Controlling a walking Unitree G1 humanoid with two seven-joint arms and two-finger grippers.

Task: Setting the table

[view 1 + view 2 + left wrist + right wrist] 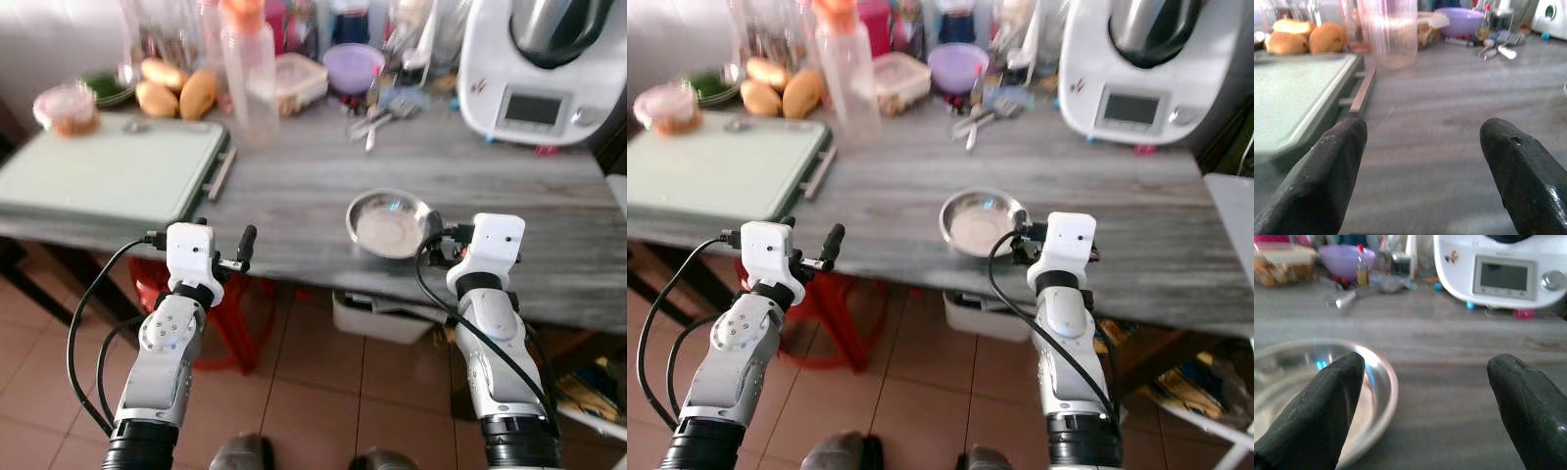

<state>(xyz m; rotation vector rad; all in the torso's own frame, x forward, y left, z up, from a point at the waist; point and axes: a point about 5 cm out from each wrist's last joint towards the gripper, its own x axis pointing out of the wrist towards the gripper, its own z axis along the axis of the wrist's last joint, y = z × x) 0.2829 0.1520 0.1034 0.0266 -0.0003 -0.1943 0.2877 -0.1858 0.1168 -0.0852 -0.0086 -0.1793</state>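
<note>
A shallow steel bowl (390, 223) sits empty near the front edge of the grey wooden table (294, 186). My right gripper (438, 240) is open just to the bowl's right, at the table edge; in the right wrist view its left finger (1322, 406) overlaps the bowl (1308, 377). My left gripper (223, 235) is open and empty at the front edge, beside the corner of a pale green board (108, 171). A small heap of cutlery (377, 117) lies further back on the table.
A white kitchen machine (544, 69) stands at the back right. A plastic bottle (250, 73), a food box (299, 83), a purple bowl (353, 64) and orange fruit (176, 88) crowd the back. Under the table are a red stool (235, 313) and a white box (382, 313).
</note>
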